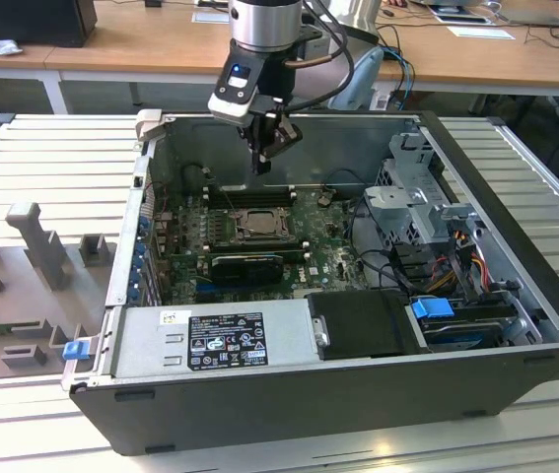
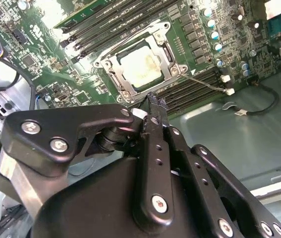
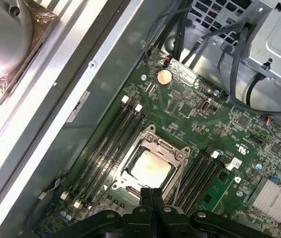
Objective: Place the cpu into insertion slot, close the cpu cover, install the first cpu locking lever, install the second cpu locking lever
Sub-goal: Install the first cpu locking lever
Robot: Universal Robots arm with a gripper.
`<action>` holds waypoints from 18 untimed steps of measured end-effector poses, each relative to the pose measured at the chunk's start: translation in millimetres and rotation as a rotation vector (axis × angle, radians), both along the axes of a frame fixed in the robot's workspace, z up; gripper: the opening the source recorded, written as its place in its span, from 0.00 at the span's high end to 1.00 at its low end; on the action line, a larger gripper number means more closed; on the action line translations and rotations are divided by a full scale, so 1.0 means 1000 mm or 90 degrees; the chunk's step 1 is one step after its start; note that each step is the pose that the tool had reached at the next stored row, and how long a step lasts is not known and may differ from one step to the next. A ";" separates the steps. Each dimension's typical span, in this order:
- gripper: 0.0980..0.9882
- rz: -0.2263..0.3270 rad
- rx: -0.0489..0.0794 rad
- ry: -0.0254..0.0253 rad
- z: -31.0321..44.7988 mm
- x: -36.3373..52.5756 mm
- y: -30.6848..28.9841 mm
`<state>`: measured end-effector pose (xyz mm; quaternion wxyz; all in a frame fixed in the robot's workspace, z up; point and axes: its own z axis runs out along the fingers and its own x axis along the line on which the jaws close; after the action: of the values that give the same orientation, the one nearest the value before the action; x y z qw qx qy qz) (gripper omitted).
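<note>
End effector (image 2: pixel 152 103), pressed together, hangs over the cpu (image 3: pixel 150 167) inside the cpu cover (image 2: pixel 112 67).

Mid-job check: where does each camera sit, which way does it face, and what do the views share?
Exterior view: off the arm, looking down into the open computer case; the arm's wrist and gripper hang over the motherboard.
First wrist view: on the arm, looking down past the shut gripper at the cpu framed by the cpu cover.
Second wrist view: on the arm, looking over the gripper's black linkage at the same cpu.
Shared: both wrist views show cpu, cover and gripper tip.
</note>
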<state>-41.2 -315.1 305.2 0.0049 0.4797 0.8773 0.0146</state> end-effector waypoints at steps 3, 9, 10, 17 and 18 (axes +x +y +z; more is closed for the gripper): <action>0.99 0.009 0.000 0.0000 0.0000 0.0000 0.0000; 0.99 0.026 0.000 0.0000 0.0000 0.0000 0.0000; 0.99 0.027 0.000 0.0000 0.0000 0.0000 0.0000; 0.99 0.051 0.000 0.0000 0.0000 0.0000 0.0000; 0.99 0.053 0.000 0.0000 0.0000 0.0000 0.0000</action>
<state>-41.2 -315.1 305.2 0.0042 0.4425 0.8967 0.0148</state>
